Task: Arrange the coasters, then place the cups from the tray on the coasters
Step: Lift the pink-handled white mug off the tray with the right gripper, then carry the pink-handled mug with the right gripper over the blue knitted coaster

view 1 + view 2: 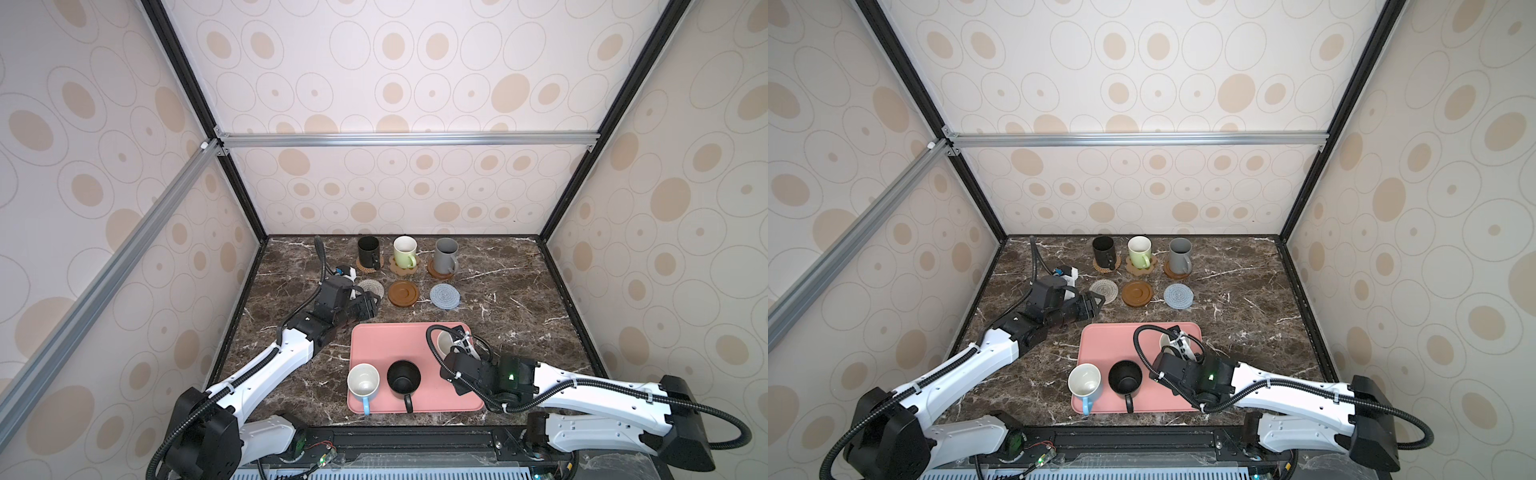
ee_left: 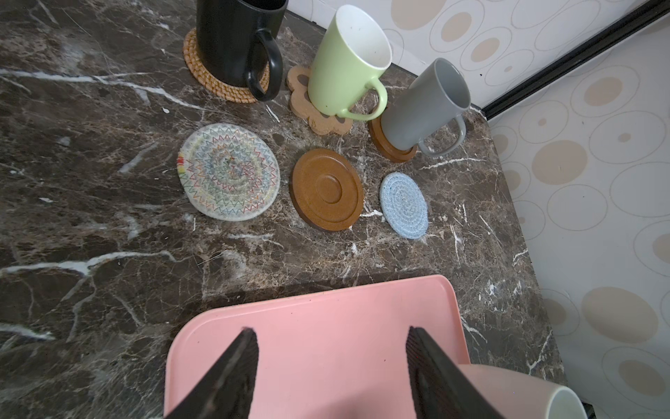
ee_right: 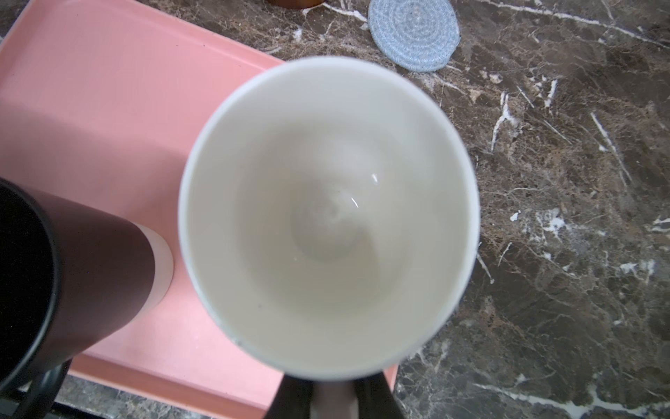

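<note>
Pink cup (image 3: 328,217) upright, mouth up, handle (image 3: 331,399) between right fingers (image 3: 293,399)

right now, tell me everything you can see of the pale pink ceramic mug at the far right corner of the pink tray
The pale pink ceramic mug looks glossy: pale pink outside, white empty inside, round rim. It stands upright, mouth up, at the far right corner of the large pink rectangular tray. The right gripper is shut on what looks like its handle; whether its base rests on the tray is hidden.
</note>
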